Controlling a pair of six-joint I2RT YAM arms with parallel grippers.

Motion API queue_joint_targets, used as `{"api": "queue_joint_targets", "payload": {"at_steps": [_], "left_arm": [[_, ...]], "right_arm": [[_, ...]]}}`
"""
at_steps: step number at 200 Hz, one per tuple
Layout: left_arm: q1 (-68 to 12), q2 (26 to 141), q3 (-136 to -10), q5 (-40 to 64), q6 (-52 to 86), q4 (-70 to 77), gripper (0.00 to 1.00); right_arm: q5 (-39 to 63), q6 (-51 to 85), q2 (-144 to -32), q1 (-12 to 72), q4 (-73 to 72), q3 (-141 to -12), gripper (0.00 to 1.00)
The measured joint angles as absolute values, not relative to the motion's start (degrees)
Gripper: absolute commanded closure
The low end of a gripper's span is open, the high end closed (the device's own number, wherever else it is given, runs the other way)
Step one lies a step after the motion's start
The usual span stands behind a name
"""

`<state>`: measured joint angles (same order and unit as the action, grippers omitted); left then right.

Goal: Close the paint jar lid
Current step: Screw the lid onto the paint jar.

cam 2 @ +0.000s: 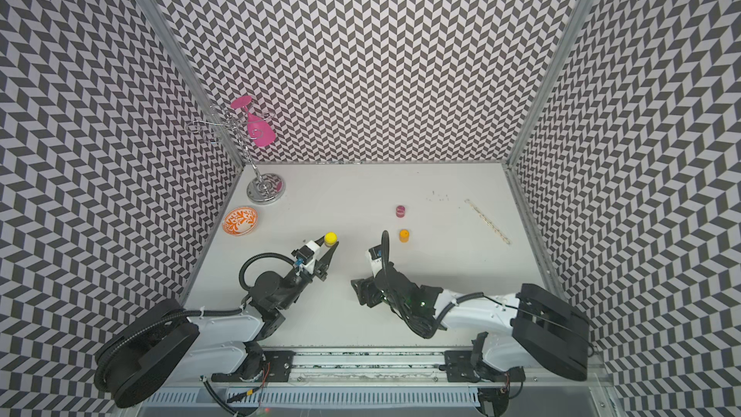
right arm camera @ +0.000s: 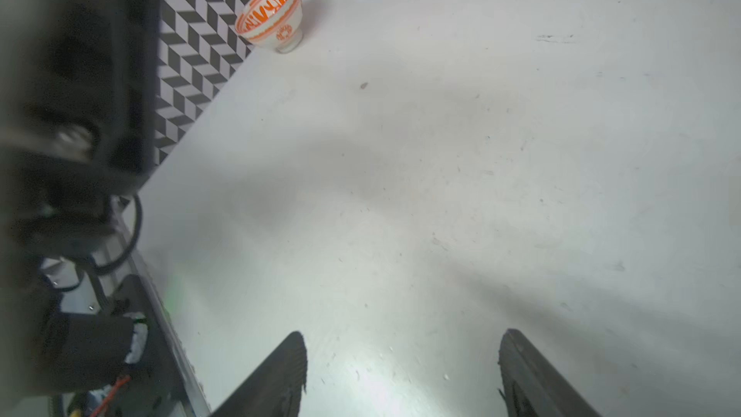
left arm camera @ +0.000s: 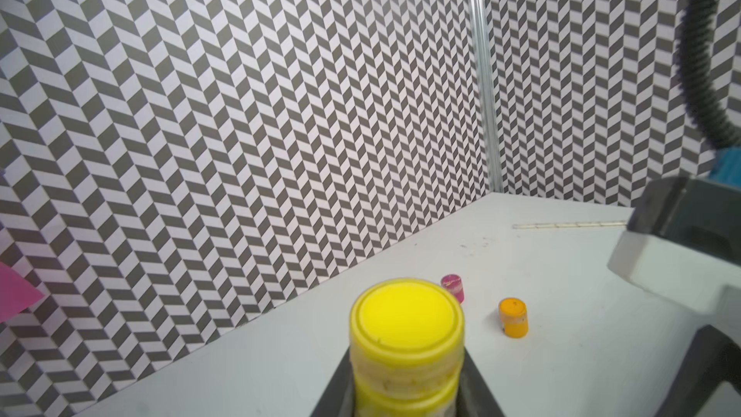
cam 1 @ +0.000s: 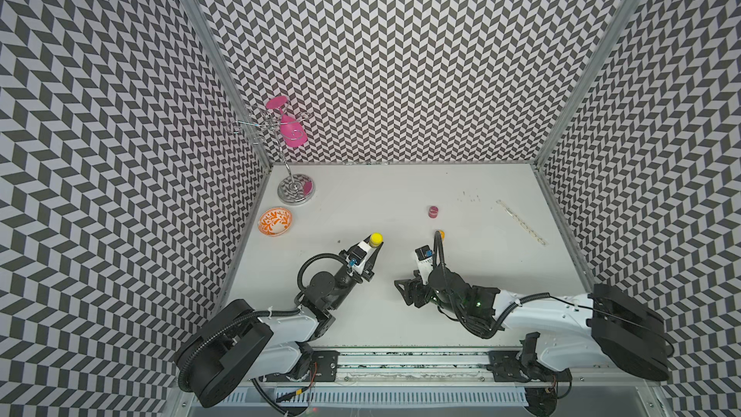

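Yellow paint jar sat in the left jaws, clenched on its body, left-centre of the bench; it was held clear of the bench. Lid was on top & looked level. Right jaws stood apart w/ nothing btwn, over bare bench, well apart from the jar. Prob. final tightening: bring right jaws down centred on lid rim, twist w/o tilting, left holding firm; avoid the orange jar.
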<state>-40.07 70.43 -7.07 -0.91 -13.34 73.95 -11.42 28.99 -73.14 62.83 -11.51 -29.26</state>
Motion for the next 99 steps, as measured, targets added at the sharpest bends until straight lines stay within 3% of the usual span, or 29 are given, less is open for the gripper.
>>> {"api": "queue_joint_targets", "payload": {"at_steps": [65,99], "left_arm": [[-39.3,72.3,-8.4,14.4,-11.5,73.9,0.75],[-39.0,76.1,-10.5,30.9,-9.4,77.0,0.75]], "right_arm": [[-9.3,13.0,-52.6,53.2,-6.7,-30.2,0.22],[5.5,2.0,-49.3,47.4,-7.4,-32.0,0.28]]}}
